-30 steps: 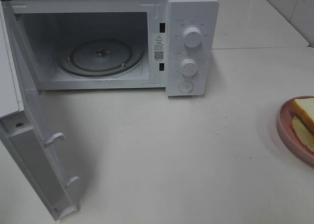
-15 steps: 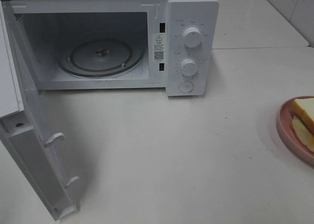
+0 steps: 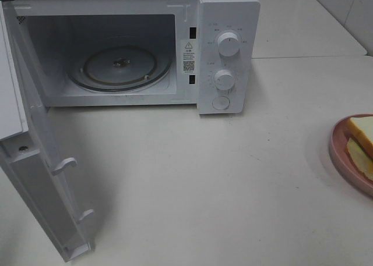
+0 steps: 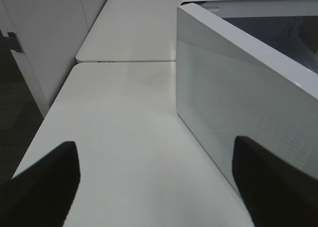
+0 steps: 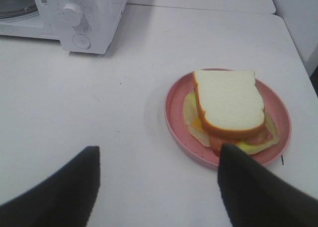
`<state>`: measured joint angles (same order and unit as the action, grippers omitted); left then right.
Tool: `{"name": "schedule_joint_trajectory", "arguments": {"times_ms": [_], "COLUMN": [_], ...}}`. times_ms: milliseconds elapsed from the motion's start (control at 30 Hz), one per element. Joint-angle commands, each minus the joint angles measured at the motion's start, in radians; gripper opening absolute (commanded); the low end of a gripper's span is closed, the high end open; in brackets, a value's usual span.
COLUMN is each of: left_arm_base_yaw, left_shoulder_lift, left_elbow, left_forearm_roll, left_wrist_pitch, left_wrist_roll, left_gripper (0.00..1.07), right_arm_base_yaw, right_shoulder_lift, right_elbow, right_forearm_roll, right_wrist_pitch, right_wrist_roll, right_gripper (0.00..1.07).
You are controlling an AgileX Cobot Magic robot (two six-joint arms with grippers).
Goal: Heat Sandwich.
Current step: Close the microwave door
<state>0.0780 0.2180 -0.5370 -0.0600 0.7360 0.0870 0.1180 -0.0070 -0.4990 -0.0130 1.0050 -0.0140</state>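
Note:
The sandwich (image 5: 229,107), white bread over pale filling, lies on a round pink plate (image 5: 174,105) at the table's right edge; the exterior view shows only part of the sandwich (image 3: 362,129). My right gripper (image 5: 159,148) hovers short of the plate, open, its dark fingers (image 5: 74,187) wide apart with nothing between them. The white microwave (image 3: 227,21) stands at the back with its door (image 3: 41,178) swung open to the left and a glass turntable (image 3: 119,65) inside. My left gripper (image 4: 155,143) is open beside the door's outer face (image 4: 238,98). Neither gripper shows in the exterior view.
Two knobs (image 3: 228,43) and a round button (image 3: 221,103) sit on the microwave's right panel. The white table (image 3: 221,178) stretches between microwave and plate. In the left wrist view a table edge (image 4: 47,117) drops off toward a wall.

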Motion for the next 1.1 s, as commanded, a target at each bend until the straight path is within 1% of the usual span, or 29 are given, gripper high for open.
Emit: {"name": "schedule_joint_trajectory", "arguments": {"times_ms": [33,67,133,167,200,267,300,333,367,433,467,500,533,600,633,667,733,767,800,867,933,967,1033,1067,1100], "left_arm_base_yaw": [0.001,0.001,0.001,0.001,0.001,0.001,0.001,0.001,0.001,0.001,0.001,0.001,0.001,0.001,0.001,0.001,0.001,0.001,0.001,0.001,-0.003,-0.02,-0.052,-0.088,-0.088], "left_shoulder_lift": [0.098,0.162,0.23,0.23,0.297,0.355,0.355,0.385,0.437,0.486,0.486,0.535,0.558,0.6,0.6,0.643,0.691,0.739,0.739,0.78,0.798,0.834,0.86,0.879,0.879], "left_elbow": [0.002,0.009,0.016,0.016,0.023,0.023,0.023,0.023,0.023,0.023,0.023,0.023,0.023,0.023,0.023,0.023,0.023,0.023,0.023,0.024,0.026,0.046,0.078,0.114,0.114], "left_forearm_roll": [0.002,0.0,-0.007,-0.007,-0.015,-0.019,-0.019,-0.021,-0.024,-0.024,-0.024,-0.024,-0.024,-0.024,-0.024,-0.024,-0.024,-0.024,-0.024,-0.022,-0.02,-0.002,0.019,0.028,0.028], "left_wrist_pitch": [-0.118,-0.171,-0.234,-0.234,-0.291,-0.34,-0.34,-0.365,-0.41,-0.45,-0.45,-0.491,-0.515,-0.565,-0.565,-0.609,-0.648,-0.69,-0.69,-0.736,-0.762,-0.849,-0.935,-1.015,-1.015], "left_wrist_roll": [0.003,0.003,0.003,0.003,0.003,0.003,0.003,0.003,0.003,0.003,0.003,0.003,0.003,0.003,0.003,0.003,0.003,0.003,0.003,0.004,0.004,0.004,0.003,0.0,0.0], "left_gripper": [0.74,0.72,0.69,0.69,0.68,0.64,0.64,0.62,0.55,0.46,0.46,0.36,0.31,0.25,0.25,0.19,0.14,0.08,0.08,0.01,0.0,0.0,0.0,0.0,0.0], "right_arm_base_yaw": [0.0,0.0,0.0,0.0,0.0,0.0,0.0,0.0,0.0,0.0,0.0,0.0,0.0,0.0,0.0,0.0,0.0,0.0,0.0,0.0,0.0,0.0,0.0,0.0,0.0], "right_shoulder_lift": [-0.024,-0.024,-0.024,-0.024,-0.024,-0.024,-0.024,-0.024,-0.024,-0.024,-0.024,-0.024,-0.024,-0.024,-0.024,-0.024,-0.024,-0.024,-0.024,-0.024,-0.024,-0.024,-0.024,-0.024,-0.024], "right_elbow": [0.001,0.001,0.001,0.001,0.001,0.001,0.001,0.001,0.001,0.001,0.001,0.001,0.001,0.001,0.001,0.001,0.001,0.001,0.001,0.001,0.001,0.001,0.001,0.001,0.001], "right_forearm_roll": [-0.009,-0.009,-0.009,-0.009,-0.009,-0.009,-0.009,-0.009,-0.009,-0.009,-0.009,-0.009,-0.009,-0.009,-0.009,-0.009,-0.009,-0.009,-0.009,-0.009,-0.009,-0.009,-0.009,-0.009,-0.009], "right_wrist_pitch": [-0.008,-0.008,-0.008,-0.008,-0.008,-0.008,-0.008,-0.008,-0.008,-0.008,-0.008,-0.008,-0.008,-0.008,-0.008,-0.008,-0.008,-0.008,-0.008,-0.008,-0.008,-0.008,-0.008,-0.008,-0.008], "right_wrist_roll": [0.004,0.004,0.004,0.004,0.004,0.004,0.004,0.004,0.004,0.004,0.004,0.004,0.004,0.004,0.004,0.004,0.004,0.004,0.004,0.004,0.004,0.004,0.004,0.004,0.004], "right_gripper": [0.66,0.66,0.66,0.66,0.66,0.66,0.66,0.66,0.66,0.66,0.66,0.66,0.66,0.66,0.66,0.66,0.66,0.66,0.66,0.66,0.66,0.66,0.66,0.66,0.66]}}
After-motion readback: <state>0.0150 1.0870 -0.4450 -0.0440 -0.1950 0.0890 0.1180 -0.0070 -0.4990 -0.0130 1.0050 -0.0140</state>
